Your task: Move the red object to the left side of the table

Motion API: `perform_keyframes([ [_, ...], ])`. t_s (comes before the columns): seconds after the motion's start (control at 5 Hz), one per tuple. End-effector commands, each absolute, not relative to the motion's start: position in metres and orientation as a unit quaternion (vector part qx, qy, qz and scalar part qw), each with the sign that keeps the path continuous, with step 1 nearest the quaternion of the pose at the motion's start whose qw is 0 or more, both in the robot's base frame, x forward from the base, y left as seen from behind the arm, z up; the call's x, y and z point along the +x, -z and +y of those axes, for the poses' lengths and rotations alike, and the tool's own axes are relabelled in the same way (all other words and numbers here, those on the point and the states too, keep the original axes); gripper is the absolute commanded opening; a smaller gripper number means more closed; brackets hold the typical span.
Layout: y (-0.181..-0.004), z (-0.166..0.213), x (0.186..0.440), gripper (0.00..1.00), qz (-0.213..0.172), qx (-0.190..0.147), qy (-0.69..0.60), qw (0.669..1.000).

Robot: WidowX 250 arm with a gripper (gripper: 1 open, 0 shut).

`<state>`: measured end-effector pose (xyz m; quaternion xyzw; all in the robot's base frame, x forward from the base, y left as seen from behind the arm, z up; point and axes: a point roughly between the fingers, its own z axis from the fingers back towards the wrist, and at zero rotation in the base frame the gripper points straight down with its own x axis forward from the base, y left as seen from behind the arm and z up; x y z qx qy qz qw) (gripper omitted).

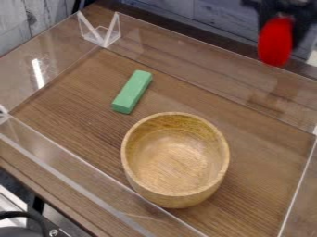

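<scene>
Small glossy red egg-shaped object [275, 41]: likely light, hard, slippery; best pinched across its widest middle. Dark tool [273, 18] clamped on its top.

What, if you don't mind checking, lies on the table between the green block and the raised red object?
Only bare wood-grain table lies between the green block and the red object in the camera view.

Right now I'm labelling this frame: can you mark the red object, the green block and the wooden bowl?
red object [275, 41]: camera view, middle of its red body.
green block [132, 91]: camera view, centre of its top face.
wooden bowl [133, 137]: camera view, left rim.
</scene>
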<state>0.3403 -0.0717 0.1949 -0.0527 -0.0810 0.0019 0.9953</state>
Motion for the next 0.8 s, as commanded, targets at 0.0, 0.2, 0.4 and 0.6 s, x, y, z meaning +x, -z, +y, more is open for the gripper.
perform_keyframes([
  [0.0,-0.221,-0.077,0.341,0.00,-0.108,-0.057,0.027,0.992],
  [0.2,-0.209,-0.085,0.343,0.00,-0.102,-0.059,0.041,0.992],
  [0.4,-0.197,-0.094,0.346,0.00,-0.096,-0.062,0.055,0.992],
  [0.6,-0.185,-0.101,0.343,0.00,-0.090,-0.063,0.068,0.992],
])
